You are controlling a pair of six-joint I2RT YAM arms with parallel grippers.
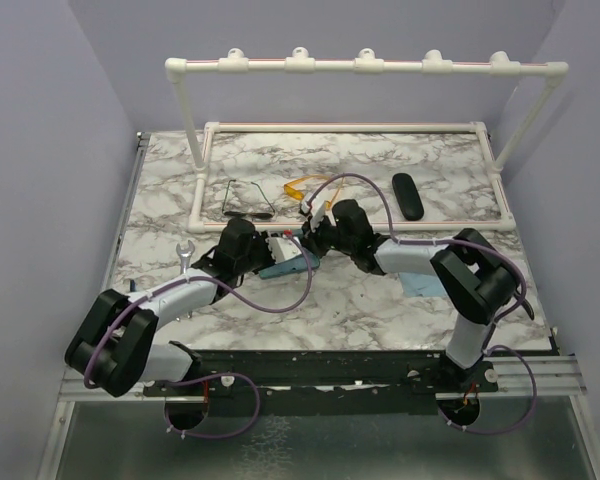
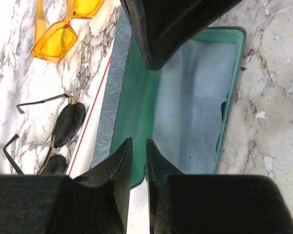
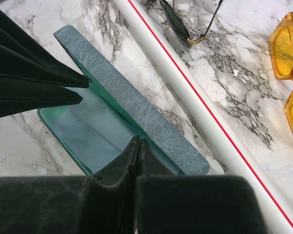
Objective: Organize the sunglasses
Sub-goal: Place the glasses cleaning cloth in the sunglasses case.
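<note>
The dark wire-frame sunglasses [image 1: 245, 203] [image 2: 68, 122] [image 3: 185, 22] and the yellow-orange sunglasses [image 1: 305, 187] [image 2: 58, 36] [image 3: 288, 53] lie on the marble beyond the white pipe. Nothing holds either pair. The grey-blue case [image 1: 280, 268] [image 3: 136, 107] lies open, with green lining and a pale cloth [image 2: 195, 97] inside. My left gripper [image 2: 138, 144] hovers at one end of the case, its fingers a narrow gap apart with nothing clamped. My right gripper [image 3: 138, 141] is shut and empty, tips just inside the other end.
A white PVC pipe [image 3: 210, 117] of the frame [image 1: 350, 127] runs between the case and both pairs. A black oval case [image 1: 407, 195] lies back right. A small metal wrench [image 1: 185, 253] sits under the left arm, and a pale blue patch [image 1: 420, 285] lies under the right arm.
</note>
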